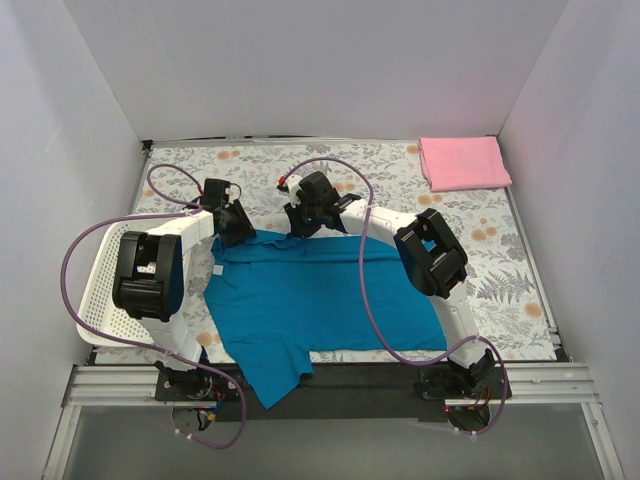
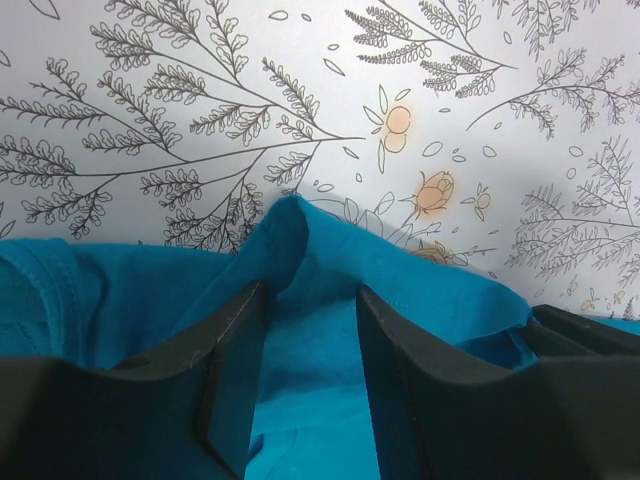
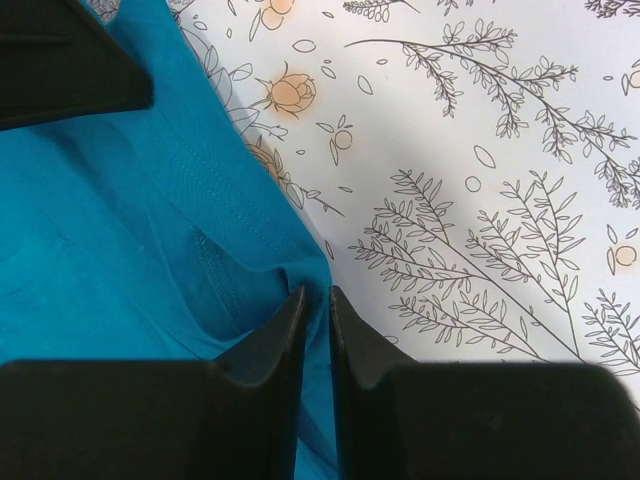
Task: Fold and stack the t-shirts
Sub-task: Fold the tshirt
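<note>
The teal-blue t-shirt [image 1: 320,300] lies spread on the floral table cover, its lower left part hanging over the near edge. A small white label [image 1: 216,269] shows near its left edge. My left gripper [image 1: 237,228] is at the shirt's far left corner. In the left wrist view it [image 2: 310,295] is open, with a raised fold of teal cloth [image 2: 290,225] between the fingers. My right gripper [image 1: 303,222] is at the far edge, near the middle. In the right wrist view it [image 3: 318,295] is shut on the teal hem [image 3: 120,230]. The light pink shirt [image 1: 463,162] lies folded at the far right.
A white lattice basket [image 1: 100,290] stands at the table's left edge beside the left arm. Purple cables loop over both arms and across the teal shirt. White walls close in the table on three sides.
</note>
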`<control>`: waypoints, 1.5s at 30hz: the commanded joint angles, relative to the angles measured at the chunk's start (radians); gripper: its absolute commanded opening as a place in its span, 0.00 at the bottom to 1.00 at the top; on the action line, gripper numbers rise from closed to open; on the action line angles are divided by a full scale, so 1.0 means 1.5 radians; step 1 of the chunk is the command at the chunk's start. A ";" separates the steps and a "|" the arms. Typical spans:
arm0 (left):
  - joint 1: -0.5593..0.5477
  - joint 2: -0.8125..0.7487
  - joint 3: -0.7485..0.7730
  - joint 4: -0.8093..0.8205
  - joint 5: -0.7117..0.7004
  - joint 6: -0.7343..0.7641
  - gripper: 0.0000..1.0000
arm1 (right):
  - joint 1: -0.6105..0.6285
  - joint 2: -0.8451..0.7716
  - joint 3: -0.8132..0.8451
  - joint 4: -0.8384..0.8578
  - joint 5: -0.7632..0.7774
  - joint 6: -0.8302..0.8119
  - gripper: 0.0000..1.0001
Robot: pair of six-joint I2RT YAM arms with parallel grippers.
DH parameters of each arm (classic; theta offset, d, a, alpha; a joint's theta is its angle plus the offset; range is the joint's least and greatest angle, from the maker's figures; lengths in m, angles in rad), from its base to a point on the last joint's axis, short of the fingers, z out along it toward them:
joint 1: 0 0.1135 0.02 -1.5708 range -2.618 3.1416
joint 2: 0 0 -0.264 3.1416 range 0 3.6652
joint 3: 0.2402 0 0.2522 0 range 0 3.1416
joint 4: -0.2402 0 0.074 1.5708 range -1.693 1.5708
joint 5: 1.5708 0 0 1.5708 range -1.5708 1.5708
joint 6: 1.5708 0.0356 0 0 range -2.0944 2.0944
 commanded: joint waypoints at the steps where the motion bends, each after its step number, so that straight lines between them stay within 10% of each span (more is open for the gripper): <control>1: -0.002 -0.045 -0.003 -0.008 -0.001 0.001 0.39 | 0.002 -0.020 -0.007 0.029 -0.018 0.008 0.22; 11: -0.002 -0.044 0.001 -0.025 -0.009 0.006 0.37 | 0.006 -0.046 -0.017 0.031 -0.040 -0.016 0.29; 24: -0.002 -0.049 0.019 -0.032 -0.023 0.008 0.00 | 0.041 -0.088 -0.052 0.030 -0.005 -0.114 0.39; 45: -0.001 -0.059 0.027 -0.043 -0.037 0.010 0.00 | 0.058 -0.071 -0.071 0.017 0.082 -0.162 0.31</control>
